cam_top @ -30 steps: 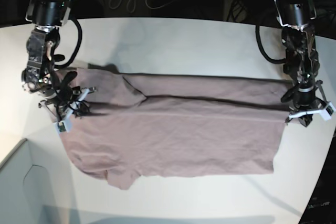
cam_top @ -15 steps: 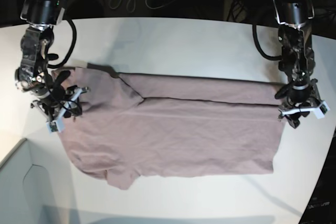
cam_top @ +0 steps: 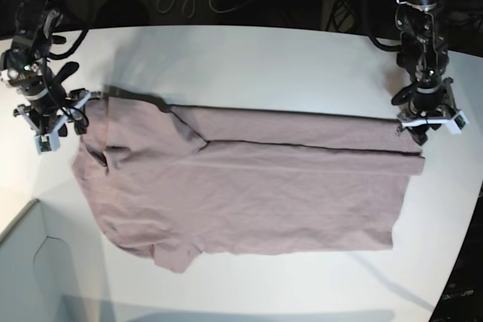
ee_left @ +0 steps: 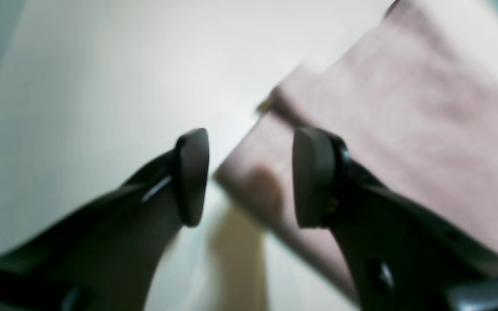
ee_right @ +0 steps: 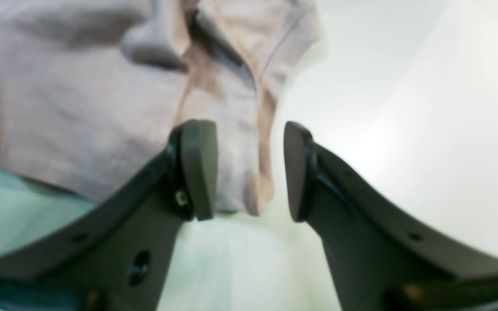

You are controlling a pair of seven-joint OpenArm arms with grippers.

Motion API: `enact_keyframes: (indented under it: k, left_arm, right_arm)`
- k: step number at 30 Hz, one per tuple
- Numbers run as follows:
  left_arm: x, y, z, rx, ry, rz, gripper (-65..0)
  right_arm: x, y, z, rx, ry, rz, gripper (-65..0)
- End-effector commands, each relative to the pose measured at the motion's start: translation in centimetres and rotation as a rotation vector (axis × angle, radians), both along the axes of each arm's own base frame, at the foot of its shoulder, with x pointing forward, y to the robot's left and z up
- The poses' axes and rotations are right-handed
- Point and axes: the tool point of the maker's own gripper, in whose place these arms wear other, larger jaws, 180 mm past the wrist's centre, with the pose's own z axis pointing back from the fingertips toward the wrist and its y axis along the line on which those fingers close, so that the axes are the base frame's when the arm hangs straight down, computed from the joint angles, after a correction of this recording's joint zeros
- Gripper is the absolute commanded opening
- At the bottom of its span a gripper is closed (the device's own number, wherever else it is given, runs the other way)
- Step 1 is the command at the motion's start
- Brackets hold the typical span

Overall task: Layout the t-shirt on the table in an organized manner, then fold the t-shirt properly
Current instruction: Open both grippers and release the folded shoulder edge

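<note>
The t-shirt (cam_top: 249,186) lies spread lengthwise across the white table (cam_top: 249,58), one long side folded over. At its far corners, the left gripper (cam_top: 426,122) and right gripper (cam_top: 47,120) hover with jaws apart, holding nothing. For the next fold, pinch matching edge corners evenly, keeping cloth taut.

The t-shirt (cam_top: 249,186) is a dusty mauve short-sleeved one, lying flat on the white tabletop (cam_top: 249,58) and stretched out lengthwise between the two sets of jaws. Its far long edge is folded over onto the body, so there's a straight doubled strip along the back. The collar end bunches a bit just beside the right jaws, the hem corner sits under the left jaws.
</note>
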Motion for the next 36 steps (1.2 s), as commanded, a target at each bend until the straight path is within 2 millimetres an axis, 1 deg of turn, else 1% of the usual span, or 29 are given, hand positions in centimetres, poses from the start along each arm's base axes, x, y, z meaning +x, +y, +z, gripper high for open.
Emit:
enact_keyframes:
  k: [1, 4, 6, 8, 11, 13, 15, 17, 19, 20, 21, 23, 24, 27, 31, 32, 34, 36]
  left_arm:
    - [0.7, 0.9, 1.0, 0.023, -0.031, 0.009, -34.3]
    - [-0.1, 0.9, -0.5, 0.007, 0.009, 0.017, -34.3]
    - [0.5, 1.0, -0.7, -0.001, 0.012, 0.023, -34.3]
    - [0.7, 0.9, -1.2, -0.007, 0.024, 0.025, -34.4]
    - [0.6, 0.8, -1.6, -0.012, 0.038, 0.022, -34.9]
    - [0.7, 0.7, -1.5, -0.013, 0.035, 0.02, -37.0]
    - [0.8, 0.7, -1.4, -0.012, 0.032, 0.02, -44.1]
    - [1.3, 0.7, -1.2, -0.014, 0.023, 0.019, -53.6]
    - [1.4, 0.8, -1.1, -0.017, 0.021, 0.026, -63.6]
    - [1.5, 0.7, -1.2, -0.017, 0.022, 0.023, -65.0]
    - [1.4, 0.7, -1.2, -0.017, 0.023, 0.023, -65.0]
    - [1.4, 0.7, -1.2, -0.019, 0.022, 0.024, -64.3]
    - [1.3, 0.7, -1.3, -0.019, 0.024, 0.024, -65.0]
    - [1.1, 0.7, -1.4, -0.02, 0.026, 0.025, -64.9]
    - [1.0, 0.9, -1.4, -0.02, 0.027, 0.029, -64.9]
    - [0.9, 0.9, -1.4, -0.02, 0.028, 0.029, -64.9]
    - [0.3, 0.9, -1.7, -0.017, 0.038, 0.029, -64.9]
    - [-0.3, 0.9, -2.0, -0.017, 0.049, 0.029, -64.9]
  right_arm:
    - [0.7, -0.9, 1.5, -0.012, -0.055, -0.011, -39.3]
    - [0.0, -1.2, 0.9, -0.011, -0.036, -0.018, -37.3]
    - [-0.2, -1.2, 0.8, -0.011, -0.032, -0.018, -34.8]
    - [-0.2, -1.2, 0.8, -0.011, -0.032, -0.018, -33.5]
    - [-0.1, -1.2, 0.9, -0.013, -0.034, -0.018, -33.1]
    - [0.1, -1.3, 1.0, -0.014, -0.037, -0.018, -33.1]
    - [0.1, -1.3, 1.1, -0.014, -0.039, -0.018, -33.1]
    - [0.1, -1.2, 1.0, -0.013, -0.038, -0.015, -33.0]
    - [0.1, -1.0, 0.9, -0.011, -0.035, -0.011, -32.9]
    - [-0.1, -1.0, 0.3, -0.003, -0.02, -0.015, -32.9]
    - [-0.3, -1.0, -0.2, 0.007, -0.006, -0.019, -32.9]
    - [0.3, -1.1, -1.3, 0.04, 0.012, -0.036, -32.9]
    - [0.3, -1.0, -2.3, 0.061, 0.035, -0.046, -33.0]
    - [-0.4, -2.0, -4.4, 0.081, 0.099, -0.062, -33.3]
    - [-1.0, -2.0, -5.7, 0.099, 0.137, -0.071, -34.1]
    - [-1.2, -2.1, -5.8, 0.098, 0.141, -0.072, -35.5]
    - [-1.4, -2.1, -6.0, 0.098, 0.149, -0.071, -40.3]
    - [-2.6, -2.1, -6.6, 0.097, 0.175, -0.072, -47.9]
